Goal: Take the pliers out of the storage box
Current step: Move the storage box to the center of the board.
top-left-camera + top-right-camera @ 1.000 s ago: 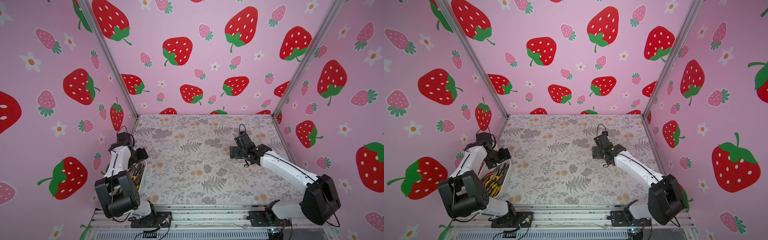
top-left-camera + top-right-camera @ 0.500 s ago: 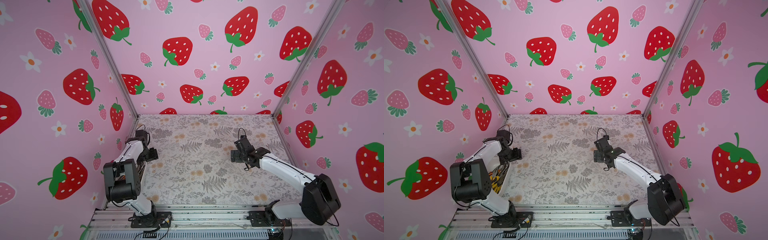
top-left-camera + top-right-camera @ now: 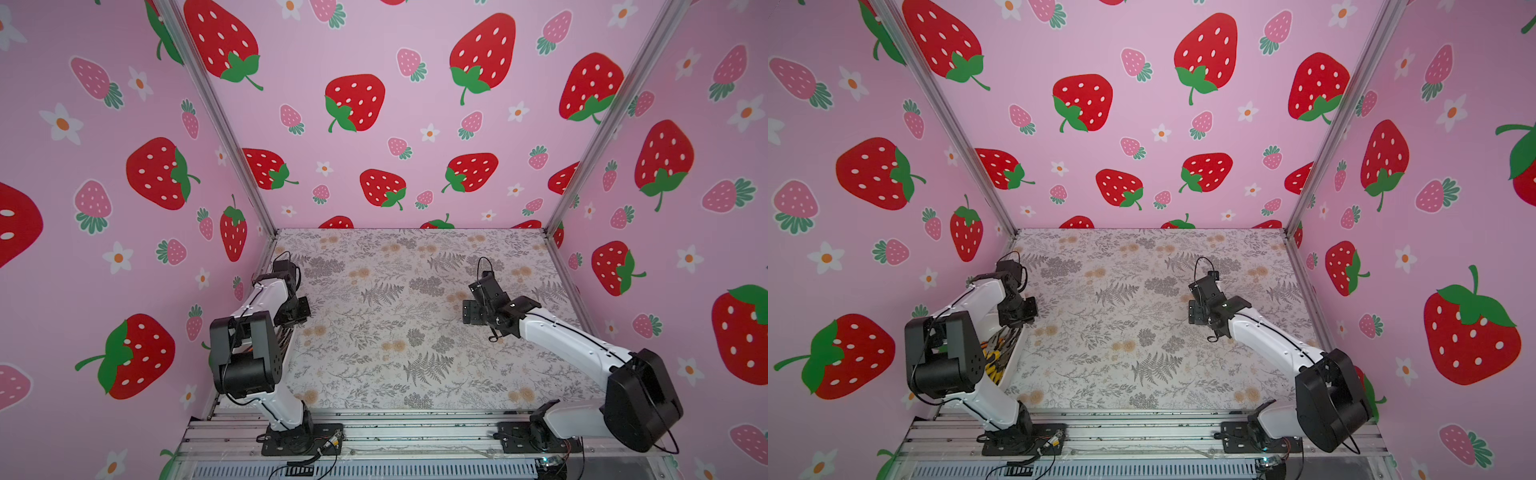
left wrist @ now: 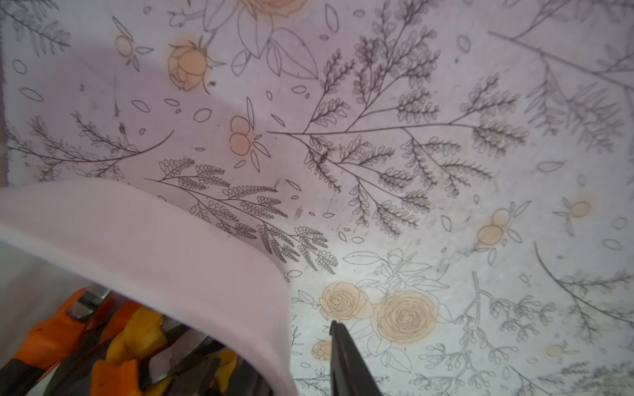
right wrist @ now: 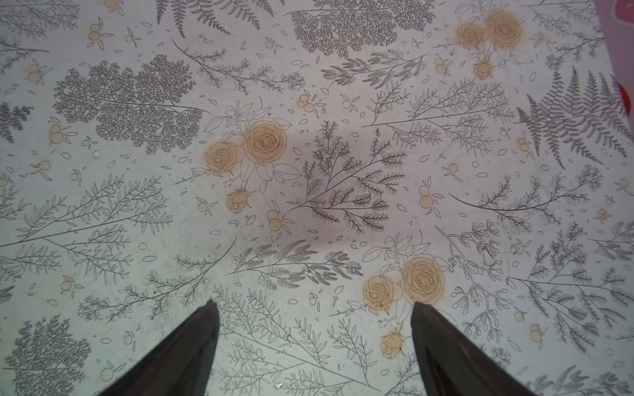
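You see L pincer at corner of shallow white plastic storage box: one finger outside wall, grip unclear. Orange- and yellow-handled pliers lie lengthwise inside box. R pincer, spread wide, is well away from box.

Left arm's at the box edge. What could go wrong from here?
1. One finger of the left gripper is outside the storage box wall: closing may pinch the wall, not the pliers, and tip the box.
2. The pliers lie piled and overlapping; one may drag others.
3. The right gripper is open, far from the box; nothing steadies it.
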